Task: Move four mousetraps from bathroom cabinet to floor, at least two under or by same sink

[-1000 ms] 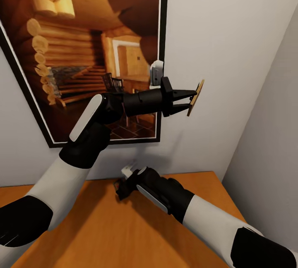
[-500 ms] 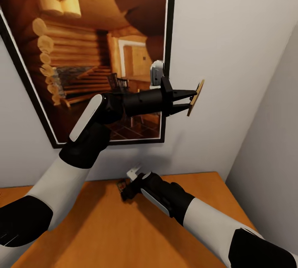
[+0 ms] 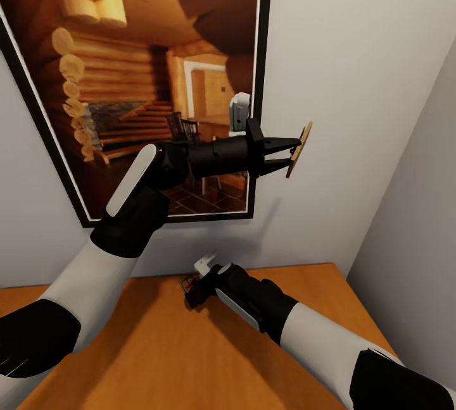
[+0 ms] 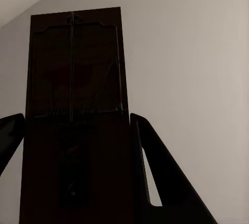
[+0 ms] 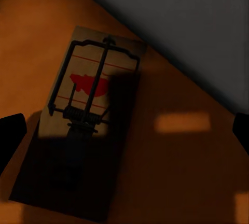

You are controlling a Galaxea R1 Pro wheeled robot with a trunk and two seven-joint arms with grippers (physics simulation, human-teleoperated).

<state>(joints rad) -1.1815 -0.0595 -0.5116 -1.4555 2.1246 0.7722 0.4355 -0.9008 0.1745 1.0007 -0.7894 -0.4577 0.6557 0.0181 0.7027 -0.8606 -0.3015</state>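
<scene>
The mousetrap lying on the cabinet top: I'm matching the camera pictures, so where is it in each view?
Head view: mousetrap low centre, at the right gripper, near the wall.
Right wrist view: mousetrap flat between the open fingertips.
Left wrist view: a different, held trap there.
Shared landmark: the orange cabinet top.

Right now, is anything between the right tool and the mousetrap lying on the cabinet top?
Nothing visible. The right tool hovers open over the mousetrap, which lies flat on the cabinet top, with no object between them.
</scene>
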